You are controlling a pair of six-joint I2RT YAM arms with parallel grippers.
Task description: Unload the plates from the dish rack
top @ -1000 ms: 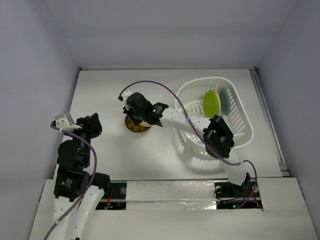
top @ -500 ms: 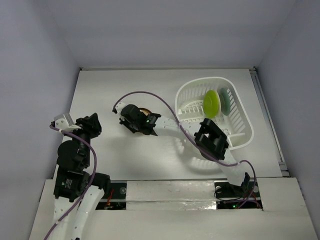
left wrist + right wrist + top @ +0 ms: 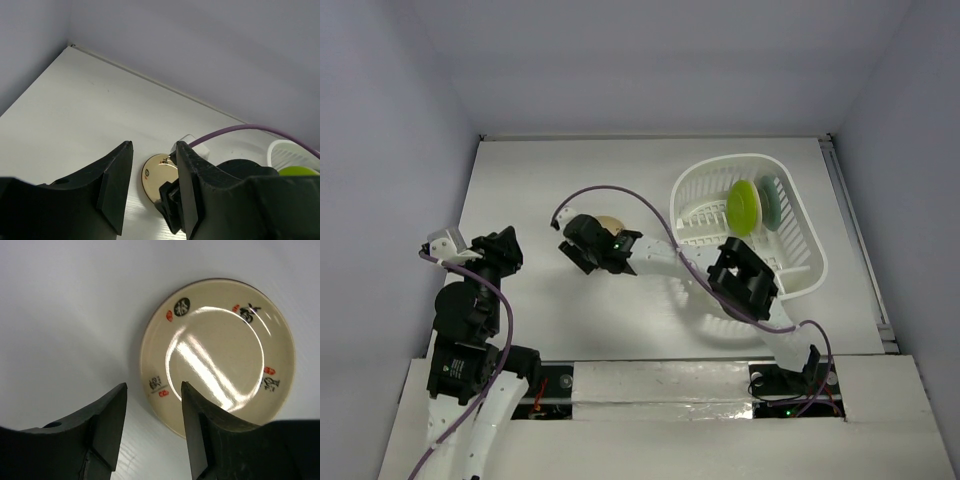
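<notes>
A cream plate [image 3: 220,350] with red and black marks lies flat on the table, also seen in the left wrist view [image 3: 156,176] and partly from above [image 3: 608,221]. A thin amber edge runs along its far rim; whether another plate lies under it I cannot tell. My right gripper [image 3: 152,390] is open just above the cream plate's near edge, holding nothing [image 3: 578,255]. The white dish rack [image 3: 800,235] at the right holds a lime green plate [image 3: 744,206] and a teal plate [image 3: 773,203] on edge. My left gripper [image 3: 154,150] hangs open and empty at the left [image 3: 507,245].
The right arm's purple cable [image 3: 620,192] arcs over the table between the cream plate and the dish rack. Grey walls close in the table at the back and sides. The right arm's elbow [image 3: 742,277] hangs over the rack's near rim.
My right gripper has gone from nearly shut to open, letting go of the cream plate, and has shifted a little left and nearer. The left arm has not moved.
</notes>
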